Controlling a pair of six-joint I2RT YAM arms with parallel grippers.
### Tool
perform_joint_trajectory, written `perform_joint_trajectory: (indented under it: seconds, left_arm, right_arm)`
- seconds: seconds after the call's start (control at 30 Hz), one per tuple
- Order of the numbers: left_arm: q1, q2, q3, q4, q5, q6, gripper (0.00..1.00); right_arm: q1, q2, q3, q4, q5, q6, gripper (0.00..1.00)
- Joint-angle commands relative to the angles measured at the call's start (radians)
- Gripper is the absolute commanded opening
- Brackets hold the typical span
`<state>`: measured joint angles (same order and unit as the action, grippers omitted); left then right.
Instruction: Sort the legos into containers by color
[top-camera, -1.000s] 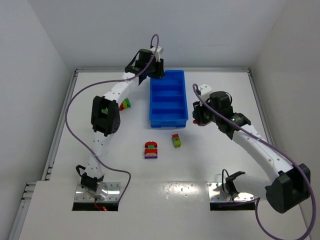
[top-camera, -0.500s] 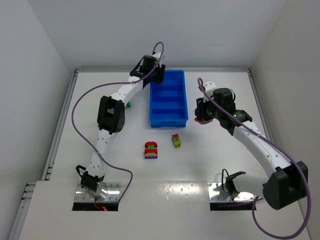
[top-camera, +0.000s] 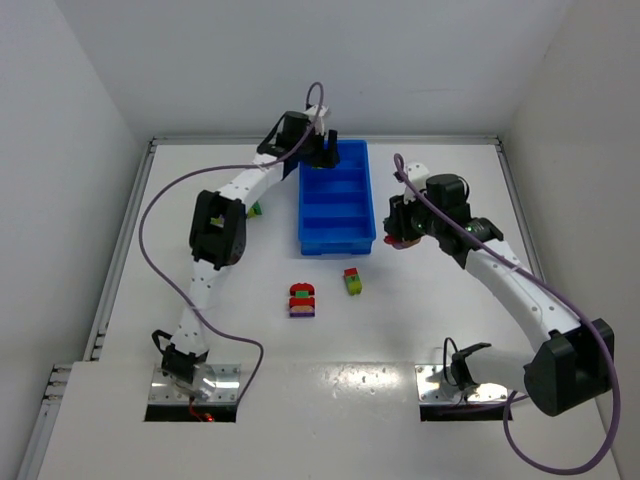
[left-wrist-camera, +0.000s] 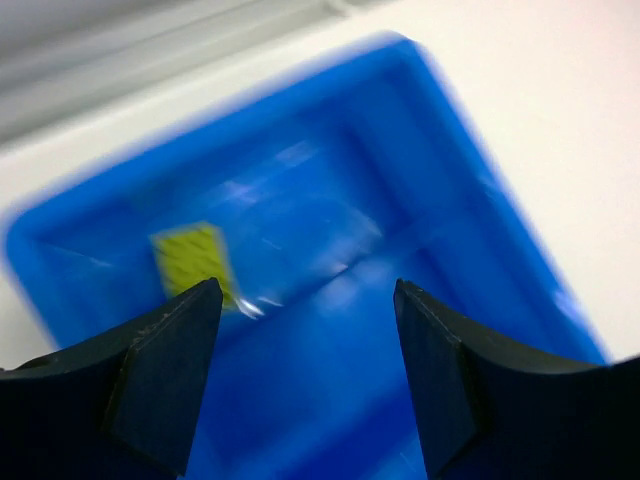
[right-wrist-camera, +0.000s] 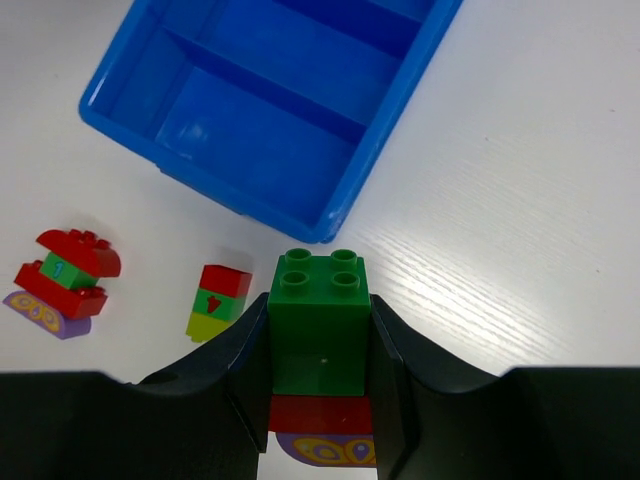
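White walls box in a white table (top-camera: 400, 330), seen from overhead with the arm bases at 6 o'clock. Nearest the bases, a little short of the table's middle, stands a cluster (top-camera: 302, 299) of red, green and purple bricks. At its 2 o'clock, close by but apart, sits a smaller stack (top-camera: 352, 281) of red over green over yellow-green.

Beyond both, toward 12 o'clock, lies the blue tray (top-camera: 337, 247), its four compartments in a row running near to far.

The right gripper (top-camera: 404, 233) hangs just beside the tray's near right corner, at about 4 o'clock from it. Its jaws are closed on a held stack (right-wrist-camera: 320, 320): a green brick on top, red under it and a printed purple piece at the bottom. The fingers (right-wrist-camera: 245, 350) press on the green brick's two sides. In that wrist view the tray lies at 11 o'clock and the two loose stacks at 9 o'clock.

At the tray's 9 o'clock a green brick (top-camera: 255, 208) peeps out beside the left arm, mostly hidden.

Farthest off, the left gripper (left-wrist-camera: 305, 300) hovers over the tray's far-end compartment. Its jaws stand well apart with nothing between them. Below them a yellow-green brick (left-wrist-camera: 190, 258) lies on that compartment's floor. The wrist picture is blurred.
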<state>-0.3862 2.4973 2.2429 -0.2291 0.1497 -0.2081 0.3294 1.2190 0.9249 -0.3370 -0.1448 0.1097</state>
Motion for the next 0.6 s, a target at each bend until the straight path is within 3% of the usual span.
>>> perform_joint_trajectory:
  seconds: [0.0, 0.1, 0.2, 0.27, 0.4, 0.57]
  left_arm:
    - [0.056, -0.221, -0.122, 0.111, 0.41, -0.114, 0.76]
    - [0.069, -0.346, -0.286, 0.188, 0.655, -0.169, 0.76]
    - [0.078, -0.429, -0.406, 0.188, 0.76, -0.2, 0.76]
    - [0.078, -0.524, -0.563, 0.217, 0.81, -0.223, 0.74]
    - [0.055, -0.716, -0.833, 0.287, 0.769, -0.249, 0.74]
    - [0.0, -0.906, -1.065, 0.309, 0.576, -0.313, 0.77]
  right_arm:
    - [-0.003, -0.004, 0.042, 0.061, -0.088, -0.001, 0.0]
    - [-0.003, -0.013, 0.042, 0.079, -0.13, 0.034, 0.0]
    - [-0.003, -0.013, 0.042, 0.11, -0.154, 0.131, 0.0]
    - [-0.013, -0.013, 0.032, 0.127, -0.177, 0.203, 0.0]
    - [-0.035, -0.013, 0.023, 0.151, -0.144, 0.447, 0.0]
    - [-0.035, 0.008, 0.089, 0.076, 0.077, 0.683, 0.0]
